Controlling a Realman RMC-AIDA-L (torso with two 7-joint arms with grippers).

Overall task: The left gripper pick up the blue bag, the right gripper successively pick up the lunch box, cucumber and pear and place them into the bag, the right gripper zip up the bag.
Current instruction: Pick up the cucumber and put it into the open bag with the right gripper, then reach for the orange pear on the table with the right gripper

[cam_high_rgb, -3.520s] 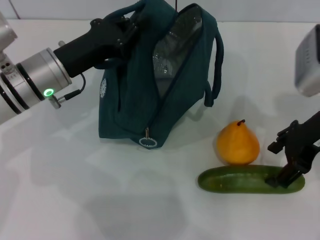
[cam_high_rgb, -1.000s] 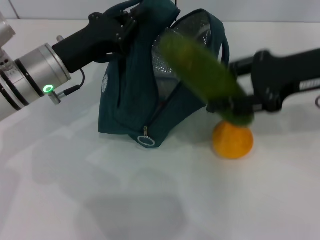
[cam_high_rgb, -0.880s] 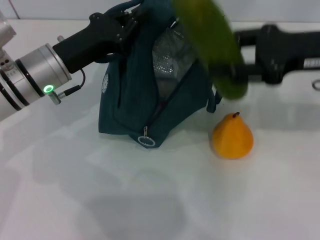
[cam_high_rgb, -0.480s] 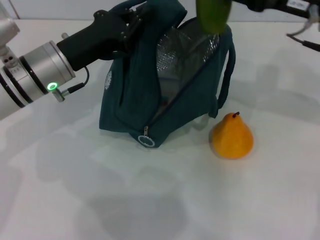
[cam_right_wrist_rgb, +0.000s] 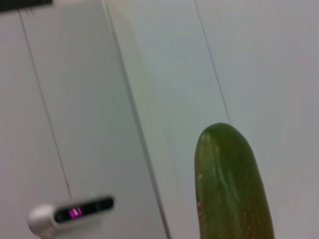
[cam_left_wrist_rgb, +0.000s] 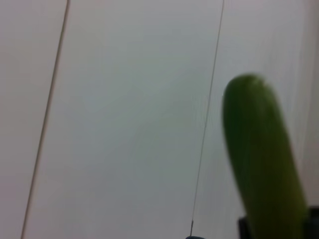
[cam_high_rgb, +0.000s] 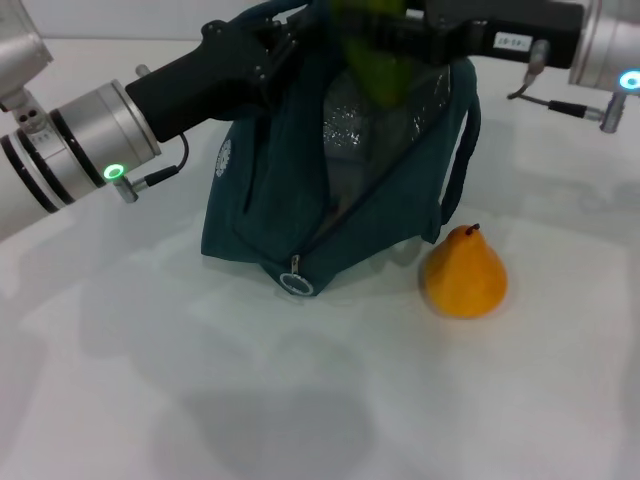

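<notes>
The blue bag (cam_high_rgb: 262, 205) stands on the white table with its mouth open and the silver lining showing. My left gripper (cam_high_rgb: 283, 42) is shut on the bag's top edge by the handles and holds it up. Reaching in from the right, my right gripper (cam_high_rgb: 392, 27) is shut on the cucumber (cam_high_rgb: 374, 62), which hangs end-down over the open mouth. The cucumber's tip (cam_left_wrist_rgb: 261, 164) also shows in the left wrist view, and the cucumber (cam_right_wrist_rgb: 232, 184) fills part of the right wrist view. The pear (cam_high_rgb: 463, 276) stands on the table, right of the bag. The lunch box is hidden.
The zipper's ring pull (cam_high_rgb: 296, 283) hangs at the bag's near lower corner. One loop handle (cam_high_rgb: 462, 150) droops down the bag's right side. The white table (cam_high_rgb: 300, 400) spreads in front of the bag. A thin cable (cam_high_rgb: 545, 95) trails off the right wrist.
My right gripper has carried the cucumber up off the table, leftward and over the bag's mouth. The left gripper has tipped the bag slightly. The pear has stayed put.
</notes>
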